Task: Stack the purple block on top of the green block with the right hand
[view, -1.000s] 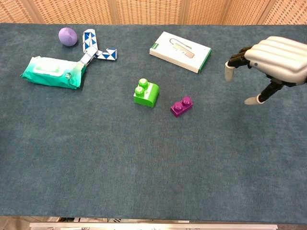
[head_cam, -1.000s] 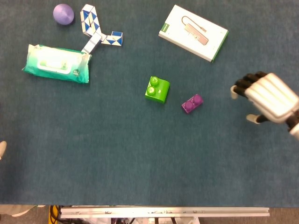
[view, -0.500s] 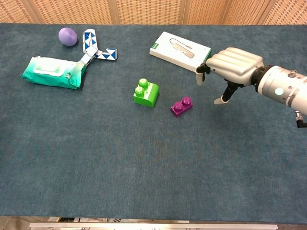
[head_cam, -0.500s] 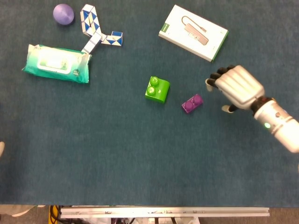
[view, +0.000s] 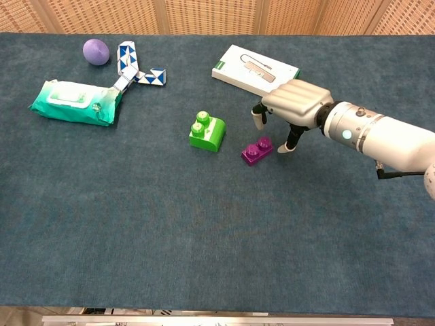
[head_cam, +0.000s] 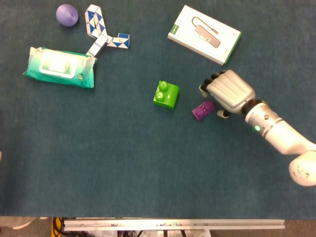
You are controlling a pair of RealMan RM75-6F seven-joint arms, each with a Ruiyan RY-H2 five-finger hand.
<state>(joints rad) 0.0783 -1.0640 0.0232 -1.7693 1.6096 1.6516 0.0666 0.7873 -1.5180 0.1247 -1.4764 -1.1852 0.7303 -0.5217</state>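
A wide stretch of bare blue cloth covers the table (view: 204, 258) on its near side, up to the metal front edge seen in the head view, and nothing lies on it there. In the middle ground the purple block (view: 257, 151) lies flat on the cloth, studs up, just beside and to the right of the green block (view: 207, 132), with a narrow strip of cloth between the two.

The right hand (view: 293, 103) hovers over the right end of the purple block, palm down, its forearm running off toward the right edge. Its fingers (view: 258, 117) are curved downward and spread apart, holding nothing; the thumb tip (view: 287, 147) hangs close beside the block's right end, and whether it touches cannot be told. Of the left hand only a sliver of a fingertip appears, at the left edge of the head view.

Farther back, a white box (view: 255, 73) with a green edge lies just behind the hand. At far left sit a pack of wipes (view: 73, 102), a blue-and-white folding puzzle (view: 134, 66) touching its corner, and a purple ball (view: 96, 51). Beyond the table's far edge stands a woven wall panel (view: 217, 15).
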